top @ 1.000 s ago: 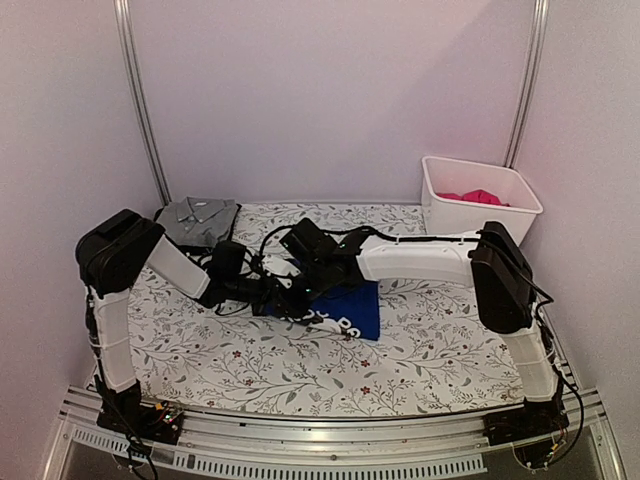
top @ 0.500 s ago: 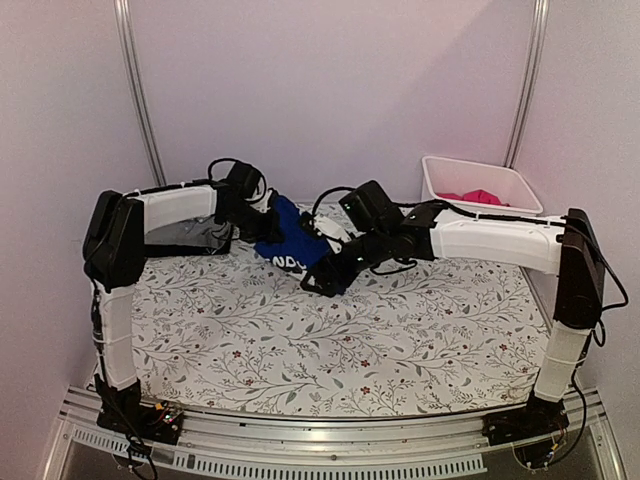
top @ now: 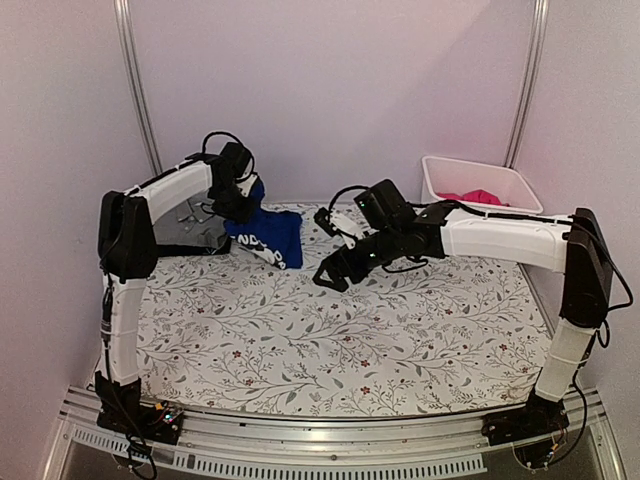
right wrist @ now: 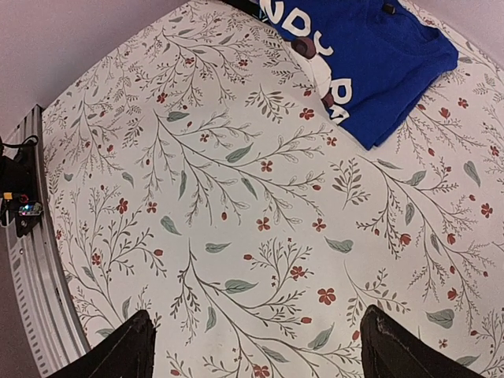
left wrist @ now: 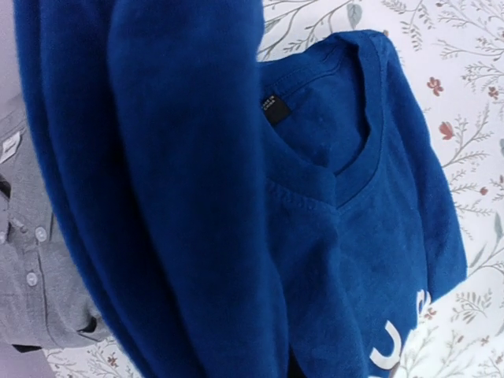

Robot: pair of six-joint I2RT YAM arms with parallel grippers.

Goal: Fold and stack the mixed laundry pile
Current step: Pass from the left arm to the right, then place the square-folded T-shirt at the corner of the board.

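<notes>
The left gripper point(top: 238, 196) is clenching the folded blue shirt point(top: 270, 236), holding it partly lifted at the table's point(top: 400, 340) far-left corner beside the grey shirt point(left wrist: 31, 291), probably to stack it there. The right gripper point(right wrist: 256, 331), spread wide and empty, is hovering mid-table.

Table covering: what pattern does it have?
The covering shows grey-green leaves and small red flowers on white; best in right wrist view.
</notes>
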